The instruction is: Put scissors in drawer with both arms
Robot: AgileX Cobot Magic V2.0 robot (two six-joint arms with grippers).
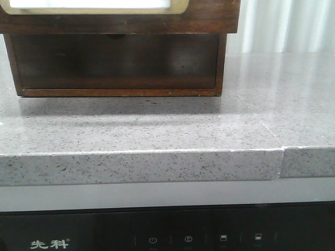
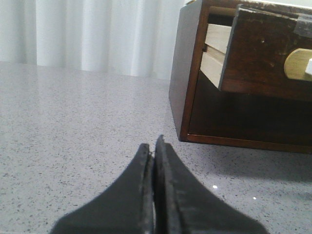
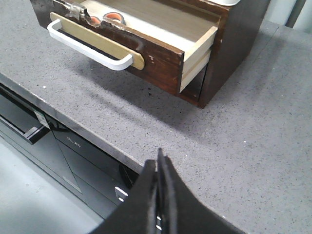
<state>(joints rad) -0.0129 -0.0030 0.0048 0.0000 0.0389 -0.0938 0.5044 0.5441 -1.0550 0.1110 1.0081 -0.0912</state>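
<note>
Scissors [image 3: 108,18] lie inside the pulled-out drawer [image 3: 161,51], only their orange-lined loops showing at its front corner behind the chipped brown face with the white handle [image 3: 87,48]. That drawer juts from the dark wooden box [image 2: 183,73], which stands on the speckled grey counter [image 1: 157,130] above a black appliance panel [image 1: 167,235]. Both arms sit apart from the box over the counter, the left gripper [image 2: 154,146] and the right gripper [image 3: 159,161] each with jaws pressed together and holding nothing
</note>
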